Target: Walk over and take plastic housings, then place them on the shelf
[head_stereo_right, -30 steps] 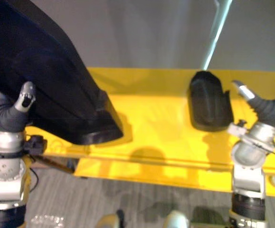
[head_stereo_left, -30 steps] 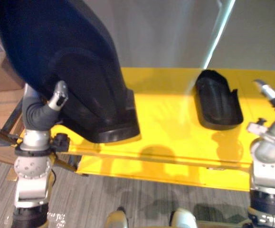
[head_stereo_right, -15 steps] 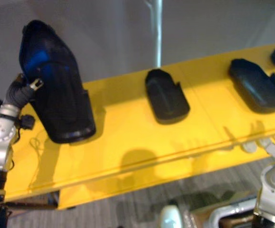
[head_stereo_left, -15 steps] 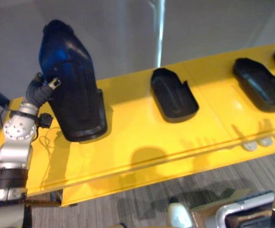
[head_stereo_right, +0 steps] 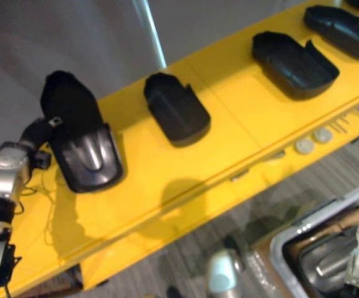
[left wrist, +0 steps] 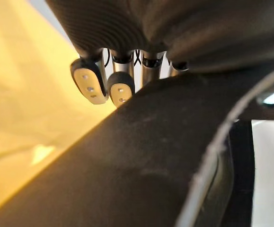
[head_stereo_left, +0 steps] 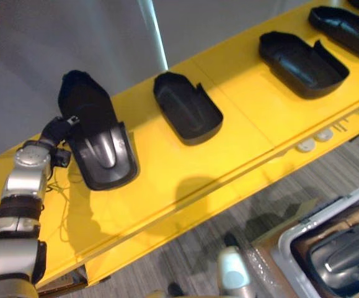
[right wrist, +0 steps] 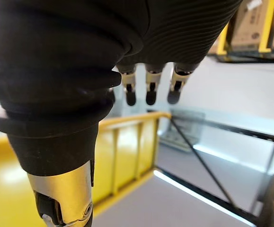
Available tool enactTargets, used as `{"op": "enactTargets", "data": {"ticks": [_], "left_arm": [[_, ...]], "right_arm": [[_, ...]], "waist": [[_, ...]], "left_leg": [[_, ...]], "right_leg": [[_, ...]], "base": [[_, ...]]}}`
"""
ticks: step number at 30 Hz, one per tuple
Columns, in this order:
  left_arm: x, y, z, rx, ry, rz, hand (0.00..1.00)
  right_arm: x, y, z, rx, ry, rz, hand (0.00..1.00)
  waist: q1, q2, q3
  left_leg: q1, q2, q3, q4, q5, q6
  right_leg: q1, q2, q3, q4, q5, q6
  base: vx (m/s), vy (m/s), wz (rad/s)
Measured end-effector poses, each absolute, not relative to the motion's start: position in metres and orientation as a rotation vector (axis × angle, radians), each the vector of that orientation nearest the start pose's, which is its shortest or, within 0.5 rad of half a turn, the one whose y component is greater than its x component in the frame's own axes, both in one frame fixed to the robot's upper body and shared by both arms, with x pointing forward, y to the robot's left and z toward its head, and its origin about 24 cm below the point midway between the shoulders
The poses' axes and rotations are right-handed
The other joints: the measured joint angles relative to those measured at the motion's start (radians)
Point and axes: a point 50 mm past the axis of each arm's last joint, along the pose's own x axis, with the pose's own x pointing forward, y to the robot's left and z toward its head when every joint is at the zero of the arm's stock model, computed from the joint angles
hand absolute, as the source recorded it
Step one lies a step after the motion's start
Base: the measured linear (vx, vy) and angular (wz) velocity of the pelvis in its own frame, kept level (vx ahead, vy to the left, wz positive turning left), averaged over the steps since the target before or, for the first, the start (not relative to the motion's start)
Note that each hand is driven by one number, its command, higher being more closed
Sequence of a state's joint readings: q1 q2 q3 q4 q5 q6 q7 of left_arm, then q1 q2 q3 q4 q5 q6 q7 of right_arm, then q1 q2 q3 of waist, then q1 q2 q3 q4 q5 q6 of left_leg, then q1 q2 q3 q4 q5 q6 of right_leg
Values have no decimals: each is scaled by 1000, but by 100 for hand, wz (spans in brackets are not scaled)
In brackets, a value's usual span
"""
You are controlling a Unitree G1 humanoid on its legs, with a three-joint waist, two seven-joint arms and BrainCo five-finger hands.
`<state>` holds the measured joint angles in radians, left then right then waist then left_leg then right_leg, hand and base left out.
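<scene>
— What is taking up the most room?

— The long yellow shelf (head_stereo_left: 167, 180) is running across the scene in front of a grey wall, over a grey striped floor (head_stereo_left: 185, 261). Down on that floor, on the robot's right, a pale-rimmed bin (head_stereo_left: 328, 214) is sitting with a dark glossy part (head_stereo_left: 343, 257) lying inside it.

— And where are the plastic housings sitting?

— Four black ones are in a row along the shelf, well apart from one another. The leftmost housing (head_stereo_left: 101, 152) is held in the air above the shelf's left part, its wide end pointing toward the front edge. The second housing (head_stereo_left: 185, 108) is lying next along, hollow side up. The third housing (head_stereo_left: 300, 56) and the fourth housing (head_stereo_left: 343, 25) are lying further toward the right end, the fourth partly cut off by the frame.

— What is the left hand doing?

— The left hand (head_stereo_left: 58, 127) is gripping the leftmost housing by its left edge. The thumb is lying on the near face, and the wrist view is showing its fingers (left wrist: 90, 85) hooking over the black rim, so the hand is closed around it.

— And the right one?

— The right hand (right wrist: 150, 90) is hanging free with its fingers relaxed and nearly straight, grasping nothing, with yellow railing showing past it.

— Anything smaller?

— Two pale round pieces (head_stereo_left: 304, 146) are sitting side by side on the shelf's front lip, below the third housing.
</scene>
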<state>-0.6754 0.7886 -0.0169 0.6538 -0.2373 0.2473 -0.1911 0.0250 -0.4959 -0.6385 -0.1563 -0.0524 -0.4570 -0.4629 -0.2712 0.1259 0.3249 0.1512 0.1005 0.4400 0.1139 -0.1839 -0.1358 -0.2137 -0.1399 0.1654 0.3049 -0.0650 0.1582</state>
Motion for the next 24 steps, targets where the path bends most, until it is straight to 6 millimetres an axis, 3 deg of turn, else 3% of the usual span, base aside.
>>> {"op": "enactTargets", "data": {"ticks": [8,14,15,24], "left_arm": [[341,345,138,354,394,234,100],[334,357,126,421,507,279,100],[335,356,126,424,509,276,0],[333,358,123,460,563,258,0]], "right_arm": [[174,-337,203,-560,-852,-826,0],[176,-337,208,-552,-869,-804,0],[177,-336,208,-552,-869,-801,0],[183,-330,207,-561,-858,-740,0]], "waist": [[-33,3,26],[-47,10,57],[-47,10,57],[-71,10,57]], "left_leg": [[4,0,11,4,-12,1],[-24,0,22,36,-24,2],[-23,0,24,36,-24,2],[-10,-6,32,40,-29,9]], "right_leg": [[-3,1,13,0,0,0],[-30,-1,29,7,3,6],[-29,-1,29,7,3,6],[-8,-12,29,-7,11,14]], "base": [[12,11,-4],[-5,10,-5],[21,12,-4],[4,10,0]]}}
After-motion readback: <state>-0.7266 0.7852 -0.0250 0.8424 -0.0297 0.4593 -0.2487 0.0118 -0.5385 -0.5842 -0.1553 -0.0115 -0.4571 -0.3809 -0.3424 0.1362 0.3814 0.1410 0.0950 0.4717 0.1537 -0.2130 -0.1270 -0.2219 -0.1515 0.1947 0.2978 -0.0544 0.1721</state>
